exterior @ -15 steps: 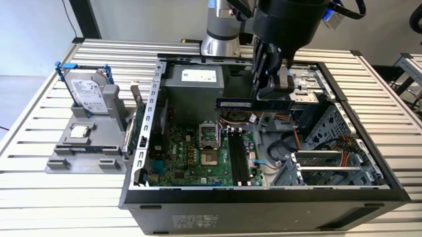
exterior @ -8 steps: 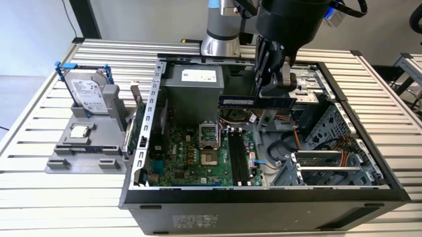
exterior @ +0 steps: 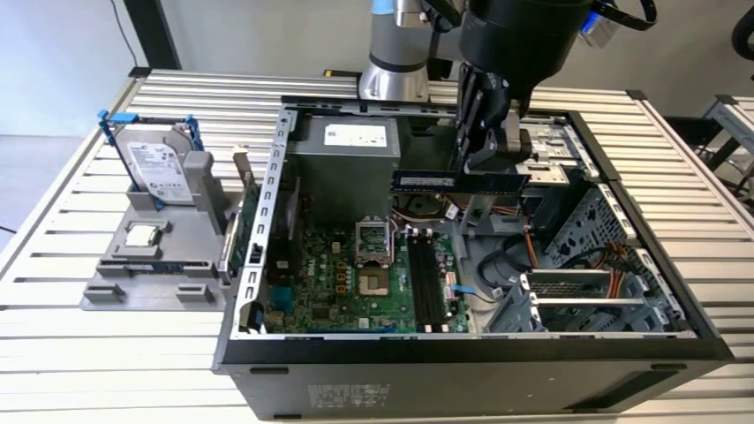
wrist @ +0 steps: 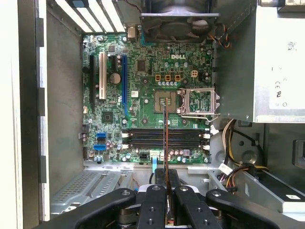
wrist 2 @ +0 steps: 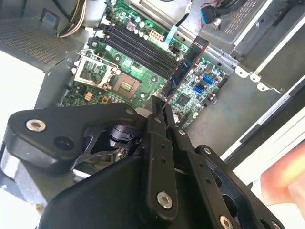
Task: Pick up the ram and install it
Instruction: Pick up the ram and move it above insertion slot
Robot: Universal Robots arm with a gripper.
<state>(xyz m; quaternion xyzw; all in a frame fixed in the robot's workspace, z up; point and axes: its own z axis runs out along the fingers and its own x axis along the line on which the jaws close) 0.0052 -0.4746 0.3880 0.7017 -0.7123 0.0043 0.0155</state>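
Claw (exterior: 488,166) clenched on ram (exterior: 448,181), pinching its top edge. Ram level, up in air. Straight below claw: open computer case (exterior: 274,221), green board (wrist: 143,95), long black slots (wrist: 147,138). Far off to claw's side, outside case: gray stand (exterior: 118,291) with hard drive (exterior: 154,163), small silver chip (exterior: 143,235).

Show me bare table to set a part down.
Free: white slatted table between grey plastic parts holder and the exterior view's left edge; also on that view's right of the open black computer case. Crowded: inside the case.
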